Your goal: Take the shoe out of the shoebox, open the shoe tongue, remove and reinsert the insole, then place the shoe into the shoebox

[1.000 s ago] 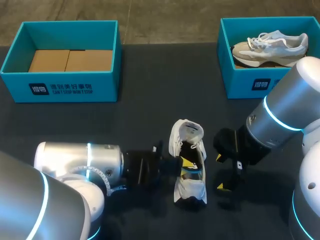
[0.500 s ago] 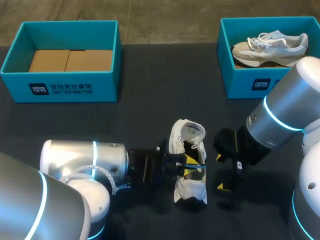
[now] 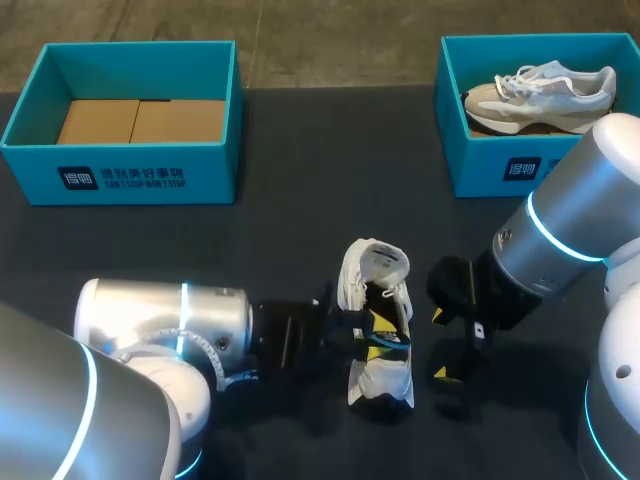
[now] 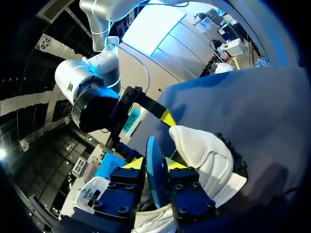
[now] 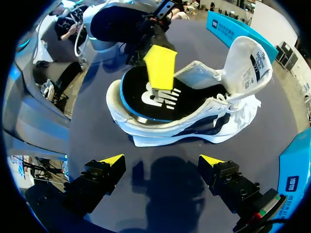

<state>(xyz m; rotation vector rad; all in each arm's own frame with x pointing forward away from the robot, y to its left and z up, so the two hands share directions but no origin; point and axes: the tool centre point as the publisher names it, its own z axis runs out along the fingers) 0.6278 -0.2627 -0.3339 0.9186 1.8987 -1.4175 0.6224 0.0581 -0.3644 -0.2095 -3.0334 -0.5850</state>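
The left arm is easing back a touch toward the worktop's left edge. Half a second ago its gripper (image 3: 378, 338) was reaching slightly further across the white shoe (image 3: 378, 382), though it remains deeper over the shoe than it was a second ago. The right arm and the shoe are staying where they were.

The shoe is lying close to the near edge of the worktop (image 3: 300, 190), about midway along it, with its tongue folded back at the end that points toward the far edge.

In the left wrist view, the left gripper (image 4: 155, 162) is closing on the insole (image 4: 154, 171) at its thin blue rim, one yellow tip on each side, with the shoe (image 4: 206, 150) just ahead of it. In the right wrist view, one yellow finger (image 5: 160, 68) of the left gripper is resting on the insole's black top (image 5: 160, 99), and the insole is sitting partly inside the shoe (image 5: 194, 132) — how far, I cannot tell.

The right gripper (image 3: 440, 345) is hovering just beside the shoe on its right, fingers spread wide and grasping nothing. Only bare worktop is showing between its tips (image 5: 160, 162).

One blue shoebox (image 3: 120, 182) is sitting at the far left corner, open. Another blue shoebox (image 3: 490, 172) is sitting at the far right corner, with a second shoe (image 3: 540, 88) lying inside it — well apart from both grippers.
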